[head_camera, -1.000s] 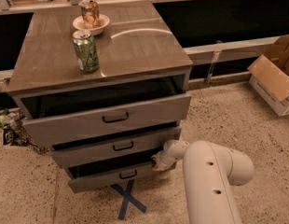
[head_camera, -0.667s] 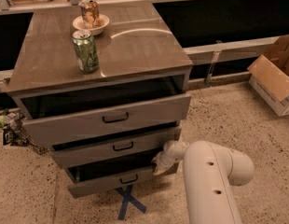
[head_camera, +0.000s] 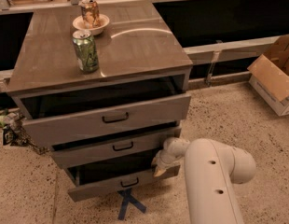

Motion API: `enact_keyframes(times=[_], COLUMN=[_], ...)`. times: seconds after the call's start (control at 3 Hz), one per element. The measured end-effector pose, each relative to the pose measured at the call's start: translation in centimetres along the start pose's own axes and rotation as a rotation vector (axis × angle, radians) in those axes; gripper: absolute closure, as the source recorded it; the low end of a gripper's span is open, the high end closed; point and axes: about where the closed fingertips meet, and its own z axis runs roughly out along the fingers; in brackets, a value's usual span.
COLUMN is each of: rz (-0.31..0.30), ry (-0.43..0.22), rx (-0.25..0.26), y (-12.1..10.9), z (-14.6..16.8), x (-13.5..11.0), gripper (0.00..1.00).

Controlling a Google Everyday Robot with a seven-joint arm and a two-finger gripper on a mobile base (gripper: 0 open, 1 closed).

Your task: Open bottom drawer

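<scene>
The bottom drawer (head_camera: pixel 102 186) now sits further out than a second ago: its front has come forward and lower in the camera view, and the dark gap behind it is wider. It now hides a little more of the blue tape cross (head_camera: pixel 128 206) on the floor (head_camera: pixel 237 120). The drawer is the lowest of three in the cabinet (head_camera: pixel 135 50), part open, with its small black handle (head_camera: pixel 129 183) free.

The gripper (head_camera: pixel 159 166) is at the right end of that drawer's front, just below the middle drawer (head_camera: pixel 98 150), and has moved slightly forward with it. It seems to touch the front's top edge, though the contact is hard to make out, and I cannot tell whether it is open or closed. The white arm (head_camera: pixel 214 181) reaches in from the lower right.

The top drawer (head_camera: pixel 88 122) stands well open and the middle one a little, both as before. All three show only dark insides, so their contents cannot be told.

On the cabinet top, a pale bowl (head_camera: pixel 103 22) holds a can (head_camera: pixel 90 12), upright. A green can (head_camera: pixel 86 50) stands just in front of the bowl. Neither has moved. An open cardboard box (head_camera: pixel 272 78) lies on the floor at the right, its inside out of sight.
</scene>
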Motion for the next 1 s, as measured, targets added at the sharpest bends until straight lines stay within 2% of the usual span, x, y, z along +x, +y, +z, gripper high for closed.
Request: enact_keyframes(times=[0.33, 0.67, 1.0], rz=[0.000, 0.001, 0.002], ry=[0.000, -0.025, -0.051], rx=[0.000, -0.063, -0.140], y=[0.0, 0.5, 1.1], z=[0.0, -1.9, -4.6], x=[0.0, -1.4, -3.3], gripper=[0.38, 0.15, 0.16])
